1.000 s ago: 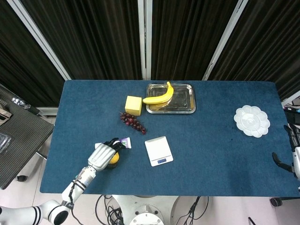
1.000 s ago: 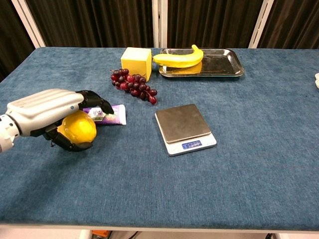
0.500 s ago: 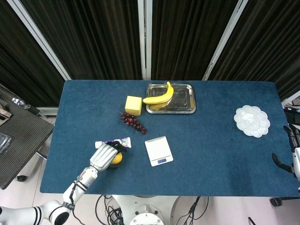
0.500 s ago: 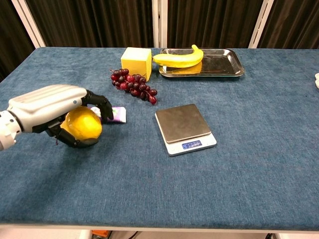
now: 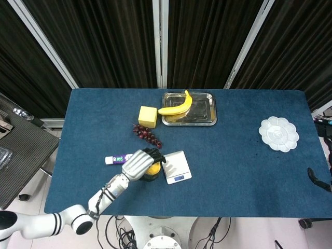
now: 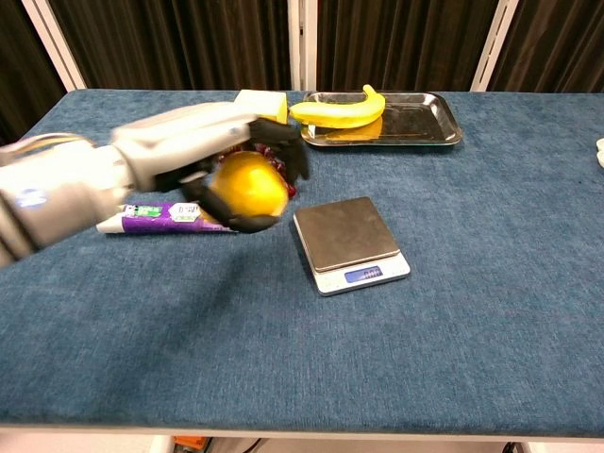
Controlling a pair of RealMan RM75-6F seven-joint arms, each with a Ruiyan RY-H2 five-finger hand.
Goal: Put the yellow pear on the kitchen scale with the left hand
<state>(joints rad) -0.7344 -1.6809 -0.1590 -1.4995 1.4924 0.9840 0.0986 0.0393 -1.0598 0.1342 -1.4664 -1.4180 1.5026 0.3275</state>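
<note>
The yellow pear [image 6: 248, 184] sits in the left robot hand [image 6: 222, 151], whose dark fingers [image 6: 283, 142] curl over and under it, clamped on the fruit. So wrapped, the pear shows only a rounded yellow face, and its long axis and which way its stem points cannot be told. It hangs above the blue surface [image 6: 472, 311], just left of the kitchen scale [image 6: 349, 243] and clear of its plate.

A second ago the hand gripped the pear low at the near left of the surface, beside the purple tube [image 6: 160, 217]; now hand and pear are raised and carried right, and the tube lies uncovered behind them.

The scale's steel plate is bare, with open cloth to its right and front. The grapes [image 5: 148, 136], yellow block [image 5: 148, 115] and banana tray [image 5: 189, 110] lie farther back. The right robot hand [image 5: 324, 179] barely shows at the surface's right edge; whether its fingers are apart or together cannot be told.
</note>
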